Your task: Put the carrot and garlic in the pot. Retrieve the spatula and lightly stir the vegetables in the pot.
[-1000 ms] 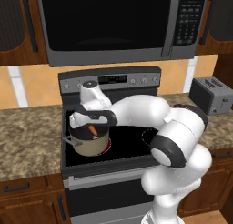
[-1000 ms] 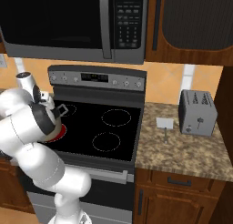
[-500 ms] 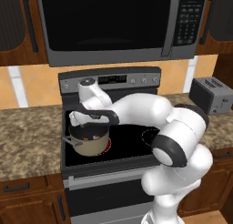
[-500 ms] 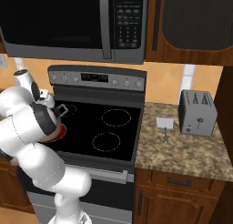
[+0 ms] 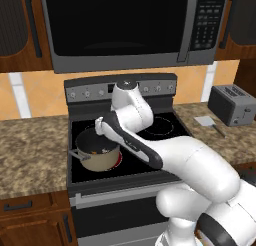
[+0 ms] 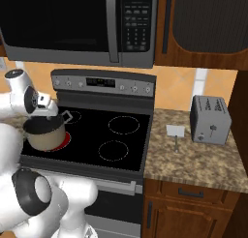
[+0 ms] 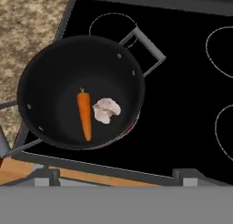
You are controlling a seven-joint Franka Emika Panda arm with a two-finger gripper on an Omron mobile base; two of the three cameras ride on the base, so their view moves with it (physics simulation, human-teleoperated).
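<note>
Flat, even rendered light (soft, slightly blurry); no glare.

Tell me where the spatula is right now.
The spatula lies on the granite counter right of the stove, just left of the toaster in the right base view, far from the pot.

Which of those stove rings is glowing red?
The front left ring, directly under the tan-sided pot with the dark inside. Red shows around the pot's base; the other three rings are only thin pale outlines on the black stovetop.
</note>
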